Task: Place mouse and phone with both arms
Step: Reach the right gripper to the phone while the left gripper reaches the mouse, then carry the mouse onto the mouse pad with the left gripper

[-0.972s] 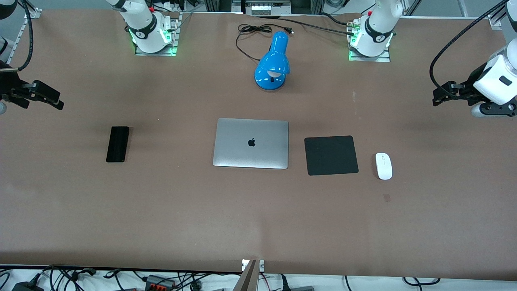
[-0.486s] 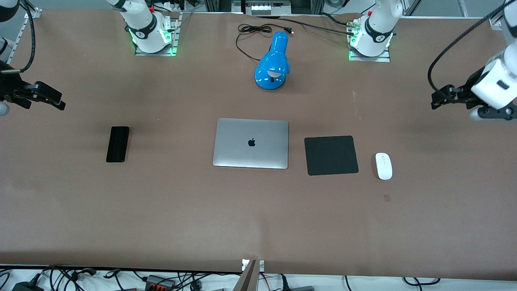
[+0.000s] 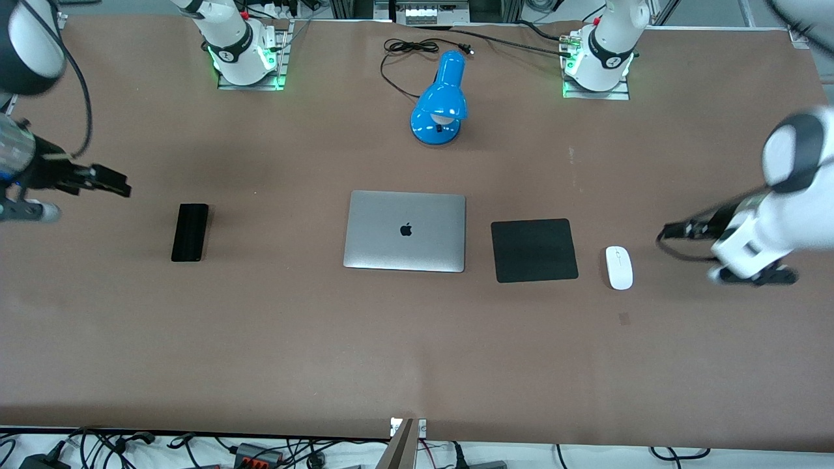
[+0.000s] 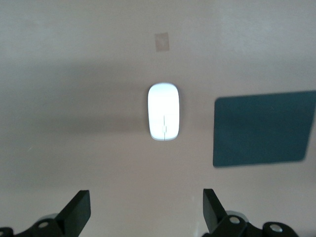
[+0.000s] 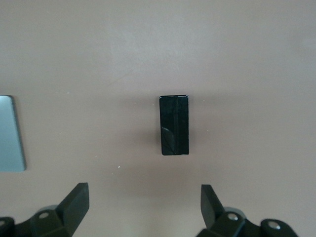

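The white mouse (image 3: 619, 267) lies on the brown table beside the black mouse pad (image 3: 534, 250), toward the left arm's end. In the left wrist view the mouse (image 4: 163, 111) lies ahead of my open, empty left gripper (image 4: 145, 212). In the front view the left gripper (image 3: 677, 229) hangs over the table just past the mouse. The black phone (image 3: 189, 232) lies toward the right arm's end. The right gripper (image 3: 111, 185) is open and empty over the table near the phone. The right wrist view shows the phone (image 5: 174, 125) ahead of that gripper (image 5: 144, 210).
A closed silver laptop (image 3: 405, 230) lies mid-table between the phone and the mouse pad. A blue desk lamp (image 3: 442, 104) with a black cord stands farther from the camera than the laptop. A small tape mark (image 3: 624, 318) sits nearer the camera than the mouse.
Both arms have swung inward and down. The left gripper has come from the table's end to just beside the mouse. The right gripper has moved toward the phone.
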### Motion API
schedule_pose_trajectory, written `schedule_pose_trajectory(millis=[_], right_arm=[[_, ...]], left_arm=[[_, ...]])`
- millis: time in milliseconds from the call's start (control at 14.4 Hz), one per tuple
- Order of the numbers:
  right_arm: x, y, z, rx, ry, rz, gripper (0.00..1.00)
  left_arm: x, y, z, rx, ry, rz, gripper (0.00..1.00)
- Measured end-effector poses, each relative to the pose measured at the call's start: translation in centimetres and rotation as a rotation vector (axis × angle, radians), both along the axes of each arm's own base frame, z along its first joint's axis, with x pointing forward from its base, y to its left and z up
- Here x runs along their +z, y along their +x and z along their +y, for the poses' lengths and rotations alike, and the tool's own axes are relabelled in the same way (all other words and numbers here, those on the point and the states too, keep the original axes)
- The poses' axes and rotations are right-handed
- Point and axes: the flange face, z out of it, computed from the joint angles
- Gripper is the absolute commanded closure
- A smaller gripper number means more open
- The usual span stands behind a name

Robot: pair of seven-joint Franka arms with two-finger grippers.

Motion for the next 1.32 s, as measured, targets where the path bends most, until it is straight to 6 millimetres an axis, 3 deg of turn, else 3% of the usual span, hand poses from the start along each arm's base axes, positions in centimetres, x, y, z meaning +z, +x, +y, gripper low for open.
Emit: schedule_pose_trajectory(millis=[208, 347, 486, 625, 764, 972, 1181, 1250, 1319], right_arm=[[-8.5, 0.7, -1.2, -0.008, -0.021, 0.033, 0.0], [-14.6, -0.2, -2.1, -0.008, -0.038, 0.02, 0.0], [-19.1, -1.8, -2.6, -0.01, -0.042, 0.006, 0.0], [-21.9, -2.9, -3.0, -0.008, -0.04, 0.012, 0.0], [-24.1, -3.2, -3.5, 0.007, -0.037, 0.007, 0.0], [-27.7, -3.1, -4.5, 0.017, -0.037, -0.004, 0.0], [-29.9, -3.5, -4.6, 0.017, -0.035, 0.018, 0.0], [-30.2, -3.5, -4.6, 0.017, -0.034, 0.022, 0.0], [-30.4, -3.6, -4.6, 0.017, -0.034, 0.024, 0.0]], left_arm=[[-6.7, 2.0, -0.1, -0.016, -0.02, -0.035, 0.0], [-10.3, 2.3, -0.2, -0.048, -0.036, -0.033, 0.0], [-14.3, 1.7, -0.9, -0.067, -0.046, -0.06, 0.0], [-17.1, 0.5, -1.2, -0.078, -0.05, -0.073, 0.0], [-18.5, -0.5, -1.4, -0.083, -0.053, -0.059, 0.0], [-19.3, -1.2, -1.7, -0.088, -0.055, -0.042, 0.0], [-19.7, -1.5, -1.8, -0.088, -0.056, -0.031, 0.0], [-19.9, -1.7, -1.8, -0.089, -0.056, -0.028, 0.04], [-20.1, -1.7, -1.8, -0.088, -0.057, -0.025, 0.17]])
